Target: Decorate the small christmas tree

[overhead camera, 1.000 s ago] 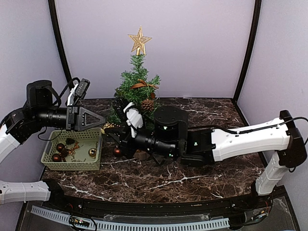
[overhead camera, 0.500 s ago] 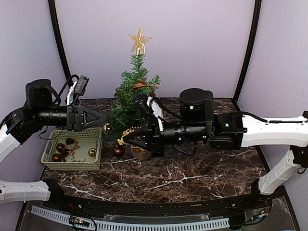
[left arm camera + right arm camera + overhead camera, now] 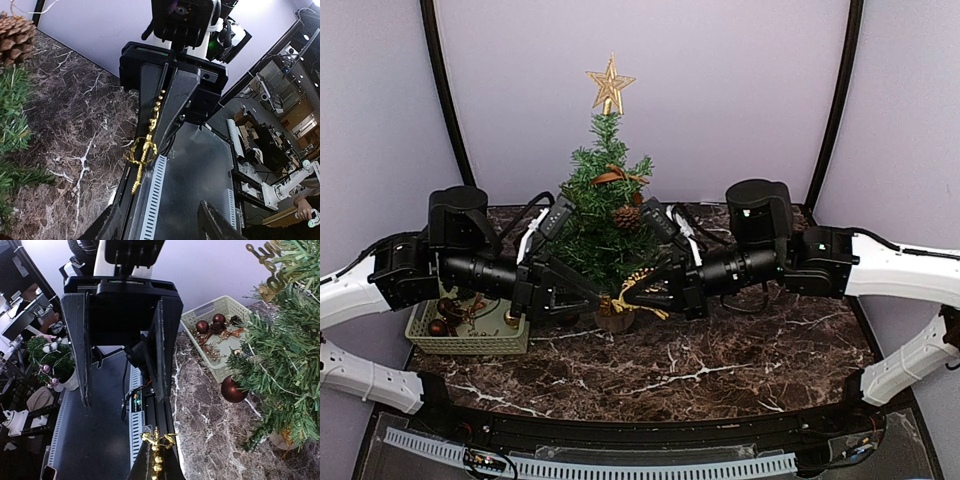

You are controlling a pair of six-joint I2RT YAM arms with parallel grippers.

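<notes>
1. The tree (image 3: 605, 210) stood at 12 o'clock on the table (image 3: 740, 350).
2. At its 3 o'clock, the right gripper (image 3: 635, 293) was clenched on a gold ornament (image 3: 142, 152), offering it.
3. At 9 o'clock, the left gripper (image 3: 124, 402) faced it with jaws apart and empty (probably to take the ornament).

small christmas tree (image 3: 600, 225) dark green | star (image 3: 610, 83) glittery gold | ornament gold | pine cone (image 3: 15, 31) brown | bauble (image 3: 232, 389) glossy dark red | basket (image 3: 217, 371) pale green, lattice walls | table (image 3: 720, 365) dark brown marble, white veins | walls (image 3: 720, 90) pale lilac | right arm (image 3: 900, 272) white and black
</notes>
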